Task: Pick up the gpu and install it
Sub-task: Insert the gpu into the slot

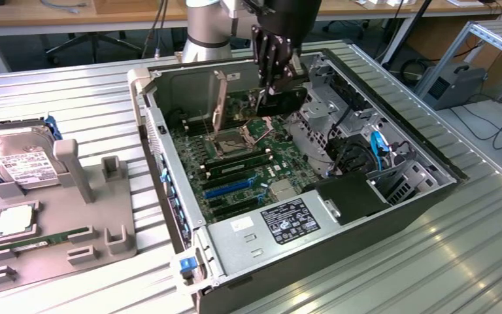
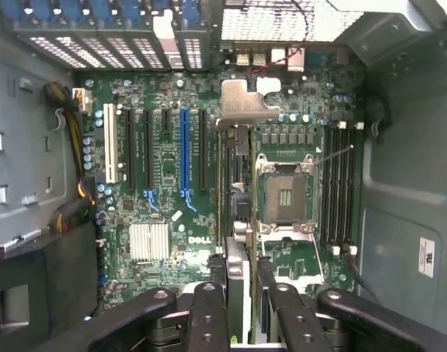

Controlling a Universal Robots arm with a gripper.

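Above the open case (image 1: 159,134), the gripper (image 1: 273,86) is clamped on the gpu (image 1: 286,99), so pickup looks done, but the card hangs over the motherboard (image 1: 264,163), apparently not yet seated in any slot.

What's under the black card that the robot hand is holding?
The hand holds the gpu over the green motherboard, inside the computer case. Long slots and the processor socket show beside it. The strip of board right beneath the card is covered.
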